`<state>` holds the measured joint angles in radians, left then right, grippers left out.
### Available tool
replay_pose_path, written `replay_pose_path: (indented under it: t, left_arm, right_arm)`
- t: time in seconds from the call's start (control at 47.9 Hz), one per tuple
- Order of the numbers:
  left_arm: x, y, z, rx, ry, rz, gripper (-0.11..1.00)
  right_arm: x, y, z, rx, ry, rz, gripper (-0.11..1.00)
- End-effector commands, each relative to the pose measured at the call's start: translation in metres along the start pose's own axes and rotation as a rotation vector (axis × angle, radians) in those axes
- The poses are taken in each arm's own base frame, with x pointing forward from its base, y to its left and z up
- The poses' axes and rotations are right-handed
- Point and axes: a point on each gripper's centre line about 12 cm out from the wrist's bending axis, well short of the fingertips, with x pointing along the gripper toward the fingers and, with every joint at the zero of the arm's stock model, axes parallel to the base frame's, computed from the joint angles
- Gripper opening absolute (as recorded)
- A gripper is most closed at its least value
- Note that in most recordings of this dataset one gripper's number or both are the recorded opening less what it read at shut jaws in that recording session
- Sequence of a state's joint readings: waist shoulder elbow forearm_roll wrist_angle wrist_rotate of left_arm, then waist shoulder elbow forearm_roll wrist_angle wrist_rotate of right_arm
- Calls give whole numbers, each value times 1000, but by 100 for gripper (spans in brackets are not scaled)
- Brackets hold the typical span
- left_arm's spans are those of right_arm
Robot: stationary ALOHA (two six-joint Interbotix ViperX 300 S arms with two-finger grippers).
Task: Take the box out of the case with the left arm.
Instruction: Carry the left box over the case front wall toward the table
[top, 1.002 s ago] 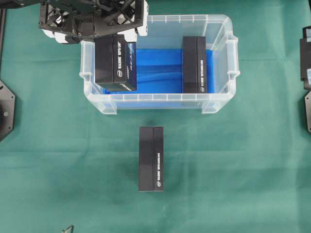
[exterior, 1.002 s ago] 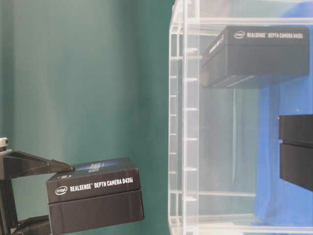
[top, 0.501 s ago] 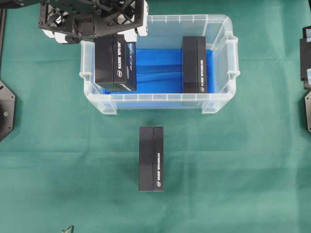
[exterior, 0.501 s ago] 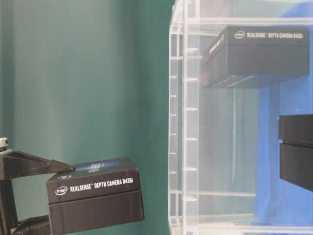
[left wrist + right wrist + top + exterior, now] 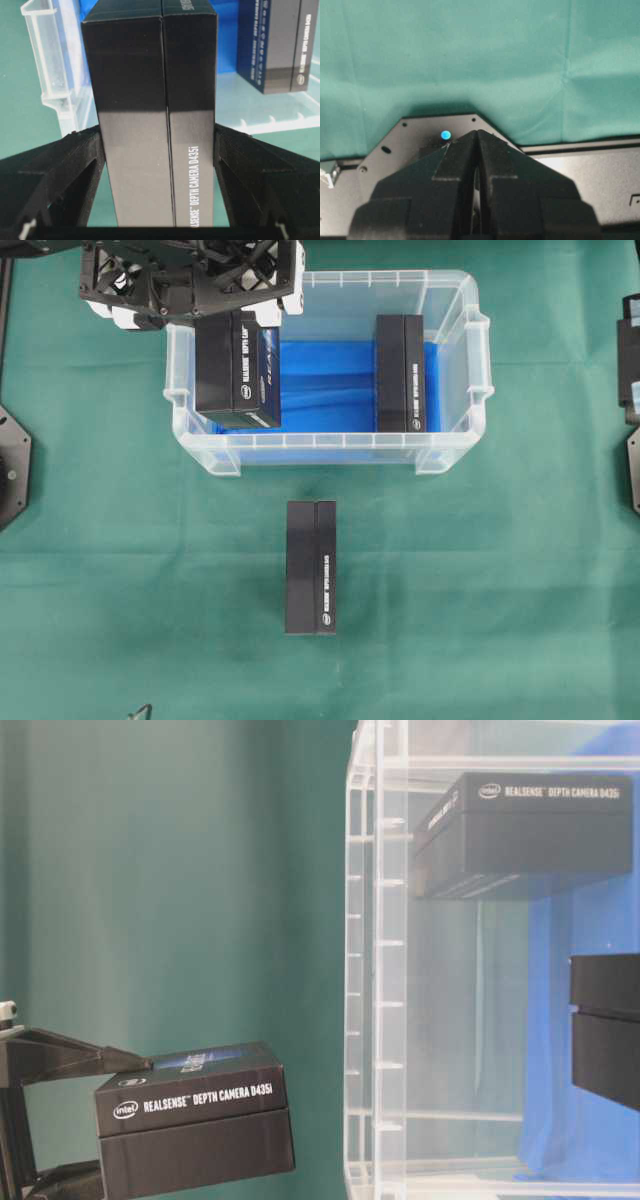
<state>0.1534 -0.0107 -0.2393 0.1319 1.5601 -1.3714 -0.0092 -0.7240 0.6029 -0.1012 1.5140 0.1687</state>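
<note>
The green-clothed bench (image 5: 120,570) carried the case (image 5: 455,455). Above its left end, the left arm's fingers (image 5: 80,165) clamped the box (image 5: 235,370) by both sides. The right gripper (image 5: 476,150) had its fingers pressed together, holding nothing.

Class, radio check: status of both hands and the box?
Left hand shut on box, lifted above case rim. Right hand shut, empty. Nothing in the way.
</note>
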Motion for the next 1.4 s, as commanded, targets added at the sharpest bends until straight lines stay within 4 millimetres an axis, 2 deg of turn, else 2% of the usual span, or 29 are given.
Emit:
replay_pose_path:
  t: [0.0, 0.167, 0.334, 0.647, 1.107, 1.232, 1.378]
  left_arm:
    - [-19, 2, 2, -5, -13, -52, 63]
    - [-19, 2, -4, 0, -8, -49, 63]
    - [-19, 2, -19, 7, 4, -42, 63]
    - [-21, 6, -66, -1, 40, -36, 63]
    - [-31, 11, -150, 12, 102, -42, 63]
    - [-32, 14, -161, 8, 108, -32, 63]
    - [-32, 14, -165, 7, 107, -27, 63]
  right_arm:
    - [-3, 0, 2, 4, -12, 3, 2]
    - [-3, 0, 2, 4, -12, 3, 2]
    - [-3, 0, 2, 4, -12, 3, 2]
    - [-3, 0, 2, 3, -13, 3, 2]
    - [-3, 0, 2, 3, -12, 3, 2]
    - [-3, 0, 2, 3, -12, 3, 2]
    - [-3, 0, 1, 3, -10, 3, 2]
